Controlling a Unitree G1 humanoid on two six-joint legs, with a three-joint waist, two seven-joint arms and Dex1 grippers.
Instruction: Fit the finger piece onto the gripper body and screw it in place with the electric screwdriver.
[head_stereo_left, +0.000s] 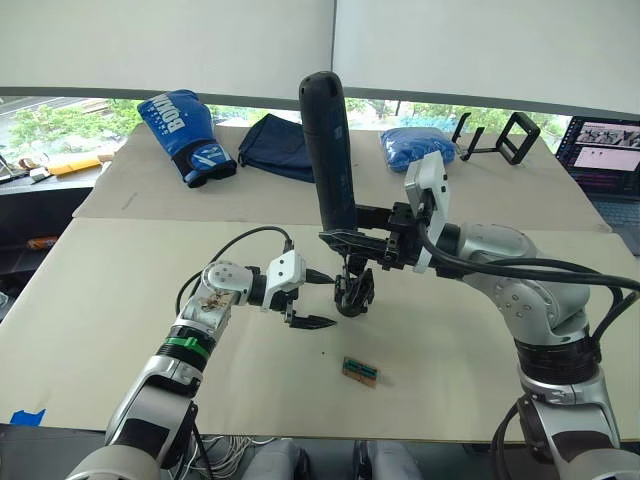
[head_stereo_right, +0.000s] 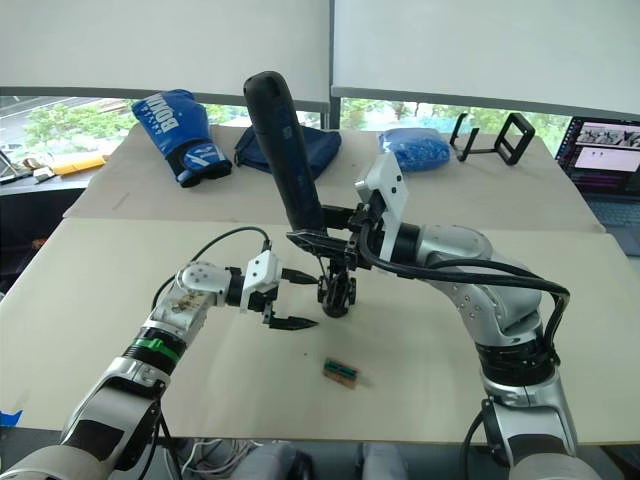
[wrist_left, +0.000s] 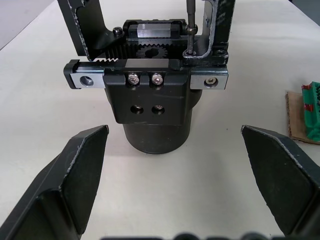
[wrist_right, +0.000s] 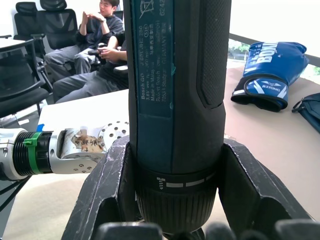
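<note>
I saw the gripper body (head_stereo_left: 354, 291) standing on the bench (head_stereo_left: 120, 300) near mid, w/ the finger pieces (wrist_left: 216, 30) upright on its top rail. Screwdriver (head_stereo_left: 328, 150) stood almost vertical over it, handle up, thin bit (wrist_left: 189, 25) down onto a screw at the base of one finger piece. R gripper (head_stereo_left: 350, 238) was clamped on the screwdriver, fingers (wrist_right: 107, 185) tight either side of the lower handle. L gripper (head_stereo_left: 318, 298) sat just beside the body on the robot's left, fingers (wrist_left: 75, 175) spread wide & holding nothing; in the L wrist view the body was between them but apart from both. Small green block (head_stereo_left: 360, 371) lay on the bench nearer the robot, a bit to the R of the body. Far side of bench: blue boxing glove (head_stereo_left: 185, 135), dark bag (head_stereo_left: 280, 145), blue bundle (head_stereo_left: 415, 148), black stand (head_stereo_left: 505, 137). Laptop (head_stereo_left: 610, 165) at far R. People seated on chairs (wrist_right: 95, 45) in R wrist view.
</note>
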